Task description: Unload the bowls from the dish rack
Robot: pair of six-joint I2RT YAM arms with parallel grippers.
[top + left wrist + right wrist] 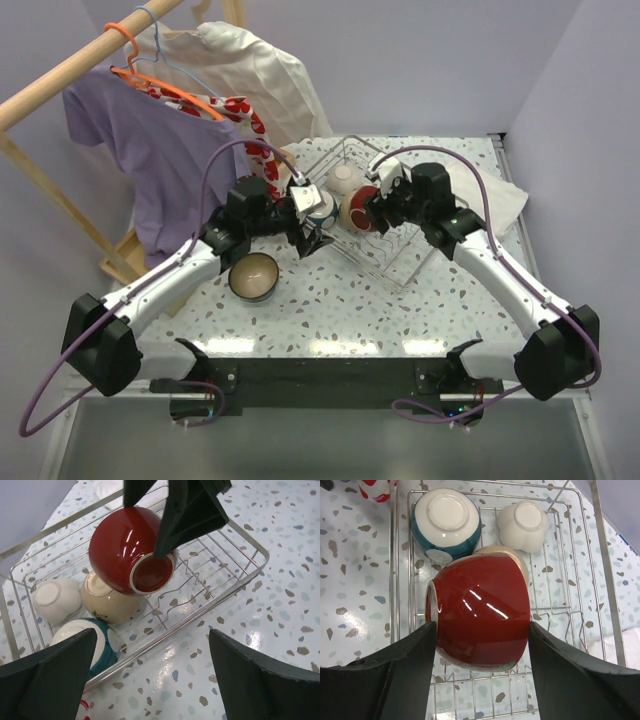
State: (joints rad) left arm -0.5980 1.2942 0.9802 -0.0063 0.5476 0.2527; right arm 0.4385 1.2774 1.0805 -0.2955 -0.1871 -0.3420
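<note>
- Right pincer (481,630) clamped across the dark red bowl (120,550), one finger on either flank of the belly. Wide hold, likely for want of any handle on round, slippery glazed walls.
- Bowl turned on its side in that grip, foot ring towards the left arm, mouth turned away and unseen. Apparently raised above the wavy dividers of the dish rack (175,628), directly over the cream bowl (107,602). Touching it or not: impossible to say.
- Glossy deep-red glaze outside with bright streaks of reflected light, and a pale ring around a red-glazed foot.
- Left pincer (152,632) spread fully apart, holding nothing, hovering over the table just outside the rack's near rim. Judged as standing ready for the next bowl or for a hand-over.
- Inside the rack, nearest that rim: teal-banded bowl (447,522), upside down, white foot upward. White bowl (522,525) beside it, likewise inverted, presumably for draining.
- Outside the rack, on the speckled table (330,310) by the left arm: one bowl (253,277) upright, dark at the rim, tan inside. Counted as already unloaded.
- Three bowls visible among the wires, plus the one in the grip.
</note>
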